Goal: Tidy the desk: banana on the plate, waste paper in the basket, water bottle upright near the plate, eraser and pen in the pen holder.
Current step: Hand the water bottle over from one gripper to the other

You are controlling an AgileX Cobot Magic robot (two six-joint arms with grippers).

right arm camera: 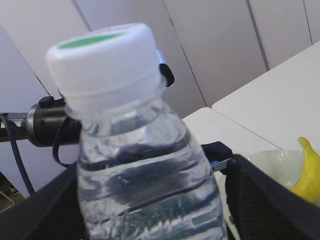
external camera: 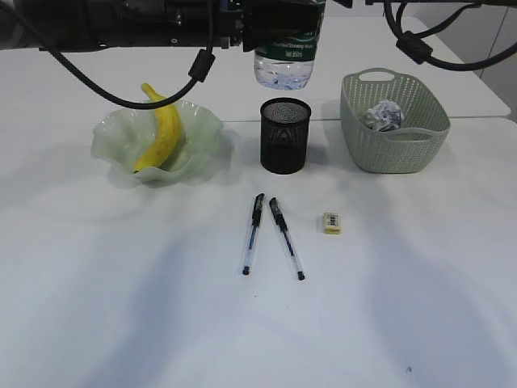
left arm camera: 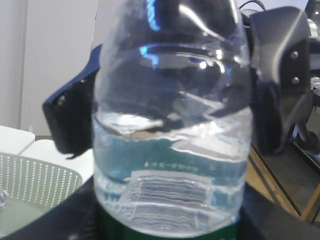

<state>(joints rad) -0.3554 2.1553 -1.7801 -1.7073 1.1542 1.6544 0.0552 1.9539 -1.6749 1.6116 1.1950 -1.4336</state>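
Note:
The water bottle (external camera: 283, 66) hangs upright in the air behind the pen holder (external camera: 285, 135), its cap out of the exterior view. My left gripper (left arm camera: 170, 222) is shut on its labelled lower body (left arm camera: 170, 150). My right gripper (right arm camera: 155, 215) stands open around the upper body below the white cap (right arm camera: 105, 60), with a gap showing at one finger (right arm camera: 265, 200). The banana (external camera: 164, 133) lies in the plate (external camera: 109, 141). The waste paper (external camera: 383, 115) sits in the basket (external camera: 388, 158). Two pens (external camera: 253, 233) (external camera: 287, 238) and the eraser (external camera: 331, 223) lie on the desk (external camera: 121, 283).
Both arms and their cables (external camera: 161, 81) span the top of the exterior view above the plate and pen holder. A second table (external camera: 452, 81) stands behind the desk.

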